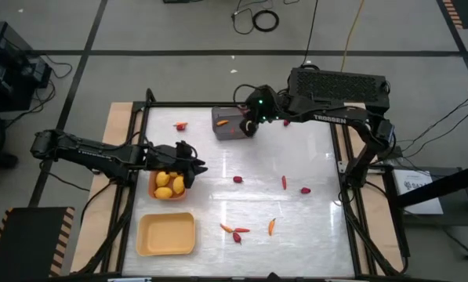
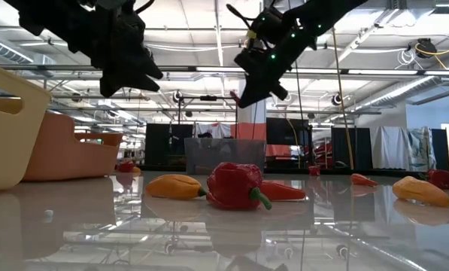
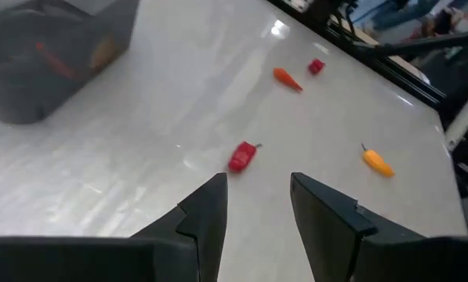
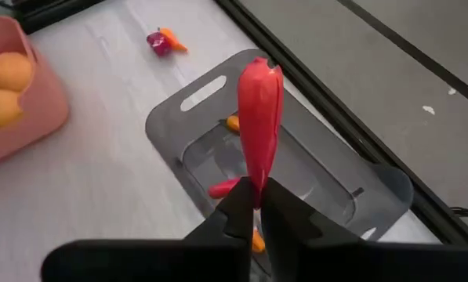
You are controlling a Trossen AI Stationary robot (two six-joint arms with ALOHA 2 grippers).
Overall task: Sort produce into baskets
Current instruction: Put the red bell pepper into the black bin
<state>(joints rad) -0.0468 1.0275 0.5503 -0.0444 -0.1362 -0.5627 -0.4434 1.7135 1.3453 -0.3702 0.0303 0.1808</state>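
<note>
My right gripper [image 4: 259,205] is above the grey bin [image 1: 227,123] at the table's far middle, shut on a long red pepper [image 4: 260,110]. The bin [image 4: 296,188] holds a few orange and red pieces. My left gripper [image 3: 257,196] is open and empty, raised over the right edge of the orange-brown tray [image 1: 151,186], which holds yellow-orange oval fruits [image 1: 168,185]. A small red pepper [image 3: 242,156] lies on the table ahead of the left fingers. The pale yellow tray [image 1: 167,234] stands empty at the near left. My right gripper pinches the red pepper at one end [image 4: 257,178] between its two fingertips. The pepper runs on past the fingertips, in line with the fingers. It is lifted clear, over the bin's opening.
Loose pieces lie on the white table: a red and an orange one by the bin's left [image 1: 180,124], red ones in the middle [image 1: 237,179] [image 1: 284,182] [image 1: 305,189], and orange and red ones toward the near edge [image 1: 272,226] [image 1: 234,230]. A black frame [image 1: 339,168] rims the table.
</note>
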